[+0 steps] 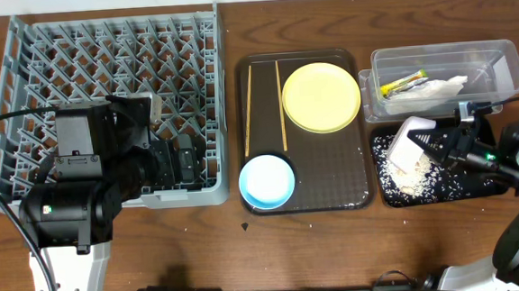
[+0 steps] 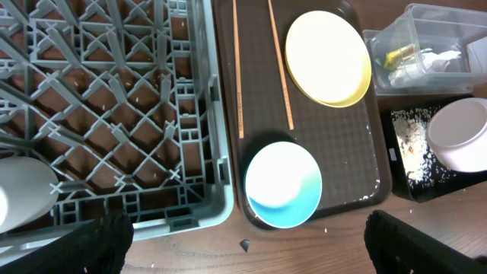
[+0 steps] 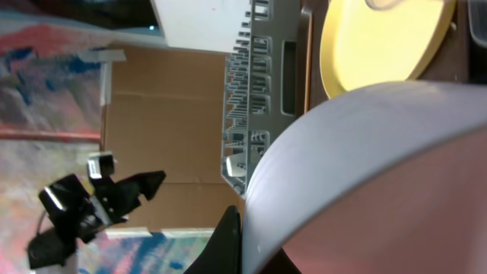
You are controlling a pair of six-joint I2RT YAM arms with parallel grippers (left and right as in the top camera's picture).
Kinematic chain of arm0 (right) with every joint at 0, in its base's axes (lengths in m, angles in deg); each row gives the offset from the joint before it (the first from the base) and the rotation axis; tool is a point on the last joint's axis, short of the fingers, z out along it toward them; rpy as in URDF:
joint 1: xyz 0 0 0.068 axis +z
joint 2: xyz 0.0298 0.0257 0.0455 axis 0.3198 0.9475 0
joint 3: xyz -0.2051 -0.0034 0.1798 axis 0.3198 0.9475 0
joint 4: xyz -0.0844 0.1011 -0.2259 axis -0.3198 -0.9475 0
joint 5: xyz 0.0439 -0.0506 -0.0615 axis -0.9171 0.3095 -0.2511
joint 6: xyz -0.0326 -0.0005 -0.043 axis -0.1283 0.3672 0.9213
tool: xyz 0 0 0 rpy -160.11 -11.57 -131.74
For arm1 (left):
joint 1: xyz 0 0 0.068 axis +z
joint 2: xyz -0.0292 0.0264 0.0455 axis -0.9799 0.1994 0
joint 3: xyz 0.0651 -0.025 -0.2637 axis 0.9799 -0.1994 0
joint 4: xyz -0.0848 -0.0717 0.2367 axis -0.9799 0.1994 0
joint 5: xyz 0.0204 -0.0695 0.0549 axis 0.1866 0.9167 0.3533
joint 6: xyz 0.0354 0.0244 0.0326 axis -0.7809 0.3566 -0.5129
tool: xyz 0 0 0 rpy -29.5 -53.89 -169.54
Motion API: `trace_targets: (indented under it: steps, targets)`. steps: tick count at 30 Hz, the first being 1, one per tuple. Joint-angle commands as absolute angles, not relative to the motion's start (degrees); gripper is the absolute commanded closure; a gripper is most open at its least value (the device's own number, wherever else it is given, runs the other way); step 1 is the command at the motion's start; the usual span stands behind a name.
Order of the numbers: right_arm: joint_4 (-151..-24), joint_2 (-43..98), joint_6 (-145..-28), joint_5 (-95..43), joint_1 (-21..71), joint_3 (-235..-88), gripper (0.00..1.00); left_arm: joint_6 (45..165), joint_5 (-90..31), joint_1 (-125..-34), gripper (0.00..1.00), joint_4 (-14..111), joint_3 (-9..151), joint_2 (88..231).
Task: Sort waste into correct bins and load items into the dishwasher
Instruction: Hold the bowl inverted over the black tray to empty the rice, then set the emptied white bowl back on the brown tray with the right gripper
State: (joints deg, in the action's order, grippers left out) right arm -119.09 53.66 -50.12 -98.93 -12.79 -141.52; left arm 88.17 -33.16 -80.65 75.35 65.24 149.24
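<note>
My right gripper is shut on the rim of the white bowl, held tilted over the black tray with rice scraps on it. In the right wrist view the bowl fills the lower right of the frame. My left gripper is open and empty above the grey dish rack's near corner. A white cup sits in the rack. The yellow plate, blue bowl and two chopsticks lie on the brown serving tray. The clear tub holds the wrapper and tissue.
The left arm's body covers the rack's front left part. A small dark chip lies on the wooden table in front of the serving tray. Cables run along both table sides.
</note>
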Motion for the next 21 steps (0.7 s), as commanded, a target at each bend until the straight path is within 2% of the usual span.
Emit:
trace_targets:
  steps: [1, 2, 4, 7, 11, 16, 21]
  targets:
    - [-120.65, 51.17, -47.15, -101.29, -13.60, -141.57, 0.99, 87.61, -33.46, -80.82, 0.02, 75.44, 66.02, 149.28]
    - [-118.64, 50.84, -47.74, -98.64, -13.60, -141.57, 0.99, 87.61, -33.46, -80.82, 0.02, 75.46, 66.02, 149.28]
    - [-116.65, 50.56, -58.38, -92.70, -13.62, -141.57, 0.99, 87.58, -33.46, -80.82, 0.02, 75.44, 66.02, 149.28]
    - [-121.43, 48.39, -51.82, -92.83, -12.40, -141.83, 0.99, 87.58, -33.44, -80.82, 0.02, 75.44, 66.02, 149.28]
    - [-122.22, 42.06, -51.63, -85.14, -6.19, -142.48, 0.99, 87.61, -33.46, -80.82, 0.02, 75.44, 66.02, 149.28]
    - [-115.27, 33.62, -65.46, -59.34, 11.93, -142.75, 0.99, 87.61, -33.44, -80.82, 0.02, 75.44, 66.02, 149.28]
    - [-106.88, 33.09, -77.68, -39.93, 29.24, -142.72, 0.99, 87.58, -33.46, -80.82, 0.02, 75.46, 66.02, 149.28]
